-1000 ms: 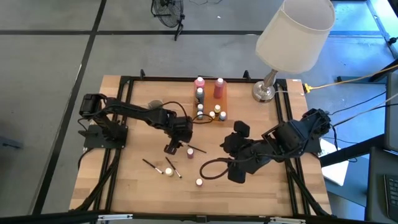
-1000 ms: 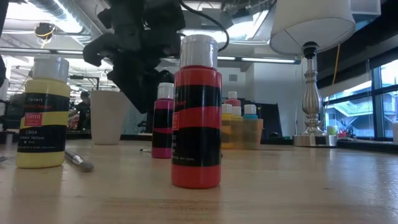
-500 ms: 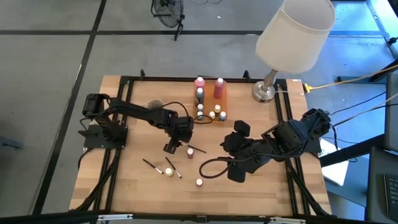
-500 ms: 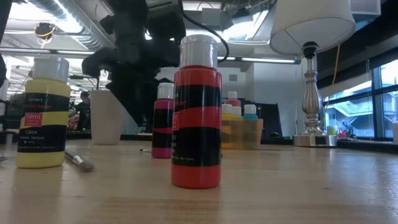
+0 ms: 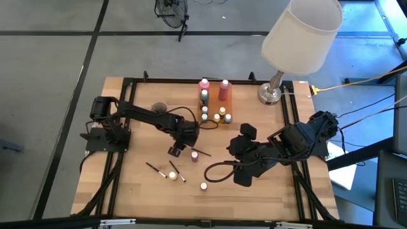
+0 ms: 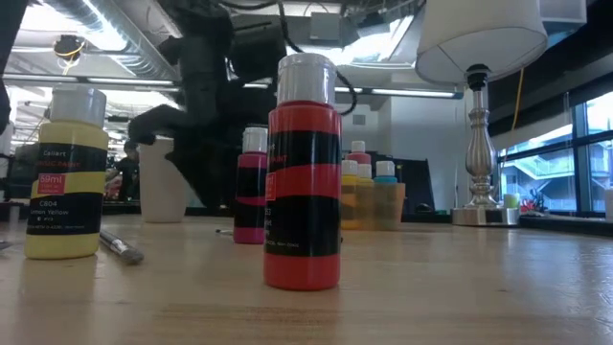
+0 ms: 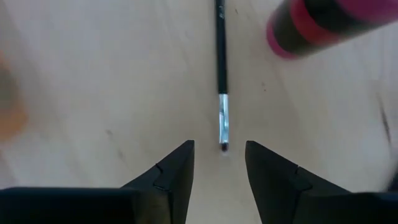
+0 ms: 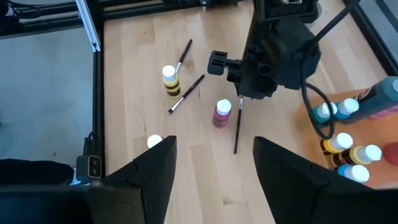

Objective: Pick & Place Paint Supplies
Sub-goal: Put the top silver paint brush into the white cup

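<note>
A thin dark brush (image 7: pixel 220 68) lies flat on the wooden table, its bristle tip (image 7: pixel 223 144) toward my left gripper (image 7: pixel 219 155). That gripper is open and points down, its fingertips standing just above the tip, one on each side, touching nothing. In the high view my left gripper (image 5: pixel 188 145) is at mid-table beside the brush (image 5: pixel 201 152). A pink bottle (image 5: pixel 194 155) stands upright next to the brush. My right gripper (image 8: pixel 214 146) hangs open high over the table's right half, with nothing between its fingers.
A yellow bottle (image 5: pixel 172 175), two more brushes (image 5: pixel 152 168) (image 5: pixel 177 172) and a red bottle (image 6: pixel 303 172) stand or lie near the front. Several small bottles (image 5: pixel 216 114) cluster at the back centre, with a white cup (image 6: pixel 165 180) at the back left and a lamp (image 5: pixel 273 89) at the back right.
My left gripper has come down toward the brush's tip, staying open. The brush and the bottles have not moved.
</note>
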